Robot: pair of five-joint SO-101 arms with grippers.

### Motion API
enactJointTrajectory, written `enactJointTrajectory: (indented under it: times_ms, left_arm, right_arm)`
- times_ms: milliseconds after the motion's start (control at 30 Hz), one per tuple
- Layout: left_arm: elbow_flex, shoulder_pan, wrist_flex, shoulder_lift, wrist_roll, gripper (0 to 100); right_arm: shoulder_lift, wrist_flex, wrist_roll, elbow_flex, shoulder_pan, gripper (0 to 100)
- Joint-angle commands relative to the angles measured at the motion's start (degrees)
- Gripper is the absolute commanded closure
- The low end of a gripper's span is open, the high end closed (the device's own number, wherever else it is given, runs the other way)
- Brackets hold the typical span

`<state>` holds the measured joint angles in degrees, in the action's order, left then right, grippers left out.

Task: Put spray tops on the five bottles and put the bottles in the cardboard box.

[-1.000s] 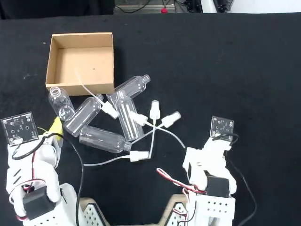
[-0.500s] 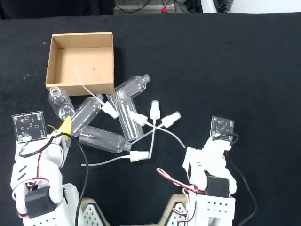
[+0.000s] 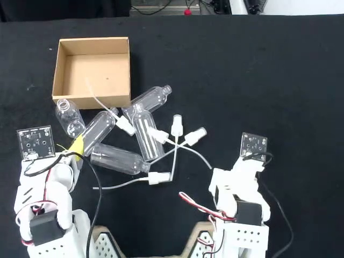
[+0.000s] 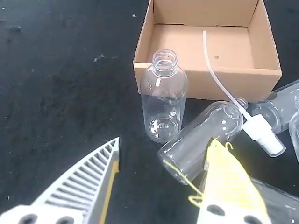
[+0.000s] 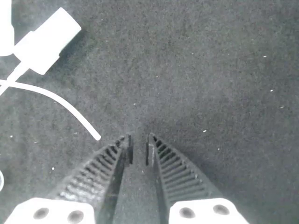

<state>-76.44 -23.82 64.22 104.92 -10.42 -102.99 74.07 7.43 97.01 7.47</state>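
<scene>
Steady; holds left gripper (image 4: 164, 144) wide apart before upright bottle (image 4: 163, 98); right gripper (image 5: 138, 142) nearly pinched together; risks nudging lying bottle (image 4: 205, 135), toppling the upright.

1. A black cloth-covered table (image 3: 279, 80) spans nearly the whole high view, from side to side.
2. Its fabric is matte and flecked with pale lint specks.
3. Behind the table's far edge, a dark strip (image 3: 64, 8) lies at upper left.
4. Black cables (image 3: 217, 6) and a small red object (image 3: 187, 11) sit at top centre.
5. A white surface (image 3: 301, 6) occupies the upper right corner.
</scene>
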Motion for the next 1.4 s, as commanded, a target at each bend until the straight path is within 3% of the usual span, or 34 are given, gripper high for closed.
enactJointTrajectory:
  times_ms: [0, 1167, 1367]
  left_arm:
    - [0.75, 0.75, -1.41, -0.26, 0.35, 71]
    - [-2.33, 0.66, -0.79, -0.26, 0.26, 71]
    - [4.88, 0.57, 0.44, -0.97, 0.35, 71]
  right_arm:
    - [-5.49, 0.70, 0.18, -0.48, 0.88, 93.8]
    - [-5.49, 0.70, 0.18, -0.48, 0.88, 93.8]
    - [-5.49, 0.70, 0.18, -0.48, 0.88, 93.8]
